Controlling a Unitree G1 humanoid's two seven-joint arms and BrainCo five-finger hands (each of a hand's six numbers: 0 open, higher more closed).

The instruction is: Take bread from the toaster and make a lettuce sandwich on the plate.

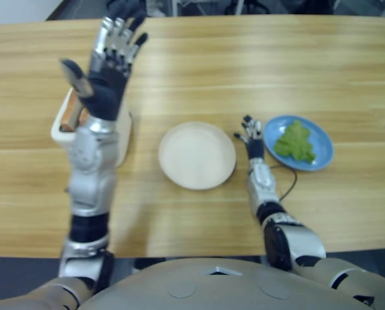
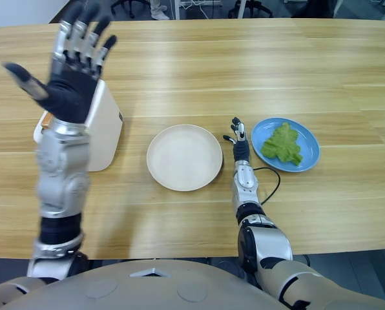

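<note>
Over the toaster hangs left hand, splayed.

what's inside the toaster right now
A brown bread edge shows at the top of the toaster; the raised left hand covers the rest, so any second slice is hidden.

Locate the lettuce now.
In the right eye view, the lettuce lies on the blue plate at right, beside the right robot hand, which sits between it and the cream plate.
</note>
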